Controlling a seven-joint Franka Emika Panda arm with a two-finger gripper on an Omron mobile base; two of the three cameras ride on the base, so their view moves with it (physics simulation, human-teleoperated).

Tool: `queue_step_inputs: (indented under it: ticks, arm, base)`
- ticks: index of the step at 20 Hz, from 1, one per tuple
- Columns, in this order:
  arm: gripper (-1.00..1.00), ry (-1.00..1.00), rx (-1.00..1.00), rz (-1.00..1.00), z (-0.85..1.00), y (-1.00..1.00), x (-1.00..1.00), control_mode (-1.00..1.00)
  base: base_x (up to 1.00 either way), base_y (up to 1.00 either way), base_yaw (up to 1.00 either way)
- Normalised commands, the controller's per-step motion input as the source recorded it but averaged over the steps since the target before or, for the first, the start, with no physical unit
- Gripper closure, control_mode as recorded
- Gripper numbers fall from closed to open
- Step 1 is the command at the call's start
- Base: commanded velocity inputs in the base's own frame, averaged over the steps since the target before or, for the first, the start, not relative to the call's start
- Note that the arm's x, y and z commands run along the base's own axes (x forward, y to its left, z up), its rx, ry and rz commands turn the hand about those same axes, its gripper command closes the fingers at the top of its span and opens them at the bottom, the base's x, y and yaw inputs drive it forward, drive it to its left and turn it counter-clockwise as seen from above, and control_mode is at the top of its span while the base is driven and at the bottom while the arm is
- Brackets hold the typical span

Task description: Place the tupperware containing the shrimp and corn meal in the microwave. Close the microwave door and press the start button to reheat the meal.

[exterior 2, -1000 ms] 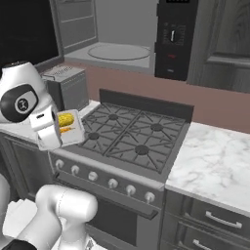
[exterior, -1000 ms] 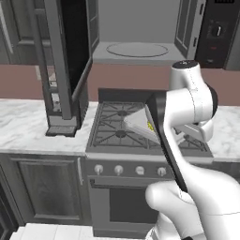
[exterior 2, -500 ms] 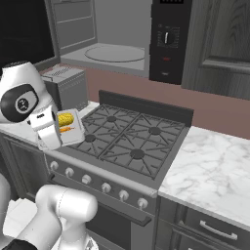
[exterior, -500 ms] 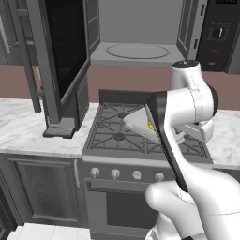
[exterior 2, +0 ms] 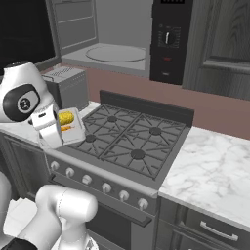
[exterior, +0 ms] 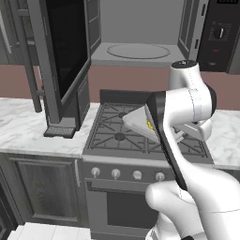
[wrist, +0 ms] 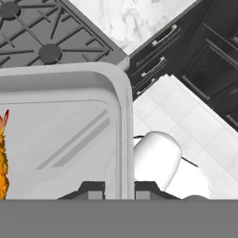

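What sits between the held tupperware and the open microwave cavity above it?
Nothing solid. In the left base view, the tupperware, pinched at its rim by the claw, hangs over the stove; only bare pink wall separates it from the microwave.

No words, numbers or brand marks are legible; the markings around the microwave (exterior 2: 122, 41) dial are too small.

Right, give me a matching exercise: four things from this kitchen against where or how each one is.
Things:
1. tupperware
2. microwave door
3. turntable
4. gripper

States:
A. swung open
B. inside the microwave
C. shut on a rim
D. held above the stove, tilted

Pairs: 1-D, 2-A, 3-B, 4-C
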Motion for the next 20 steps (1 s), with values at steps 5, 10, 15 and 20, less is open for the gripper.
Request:
queue_step_inputs:
  ticks: [5, 10, 15, 20]
  arm:
    - [1.00, -0.05, 0.00, 0.00, 0.00, 0.00, 0.00, -1.00]
    - [1.00, -0.08, 0.00, 0.02, 0.41, 0.00, 0.00, -1.00]
    - [1.00, -0.08, 0.00, 0.01, 0.83, 0.00, 0.01, -1.00]
    - [1.00, 0.00, 0.00, -0.01, 0.66, 0.00, 0.17, -1.00]
  base:
    - [0.00, 0.00, 0.00]
    - [0.00, 0.00, 0.00]
    - [0.00, 0.00, 0.00]
    - [0.00, 0.00, 0.00]
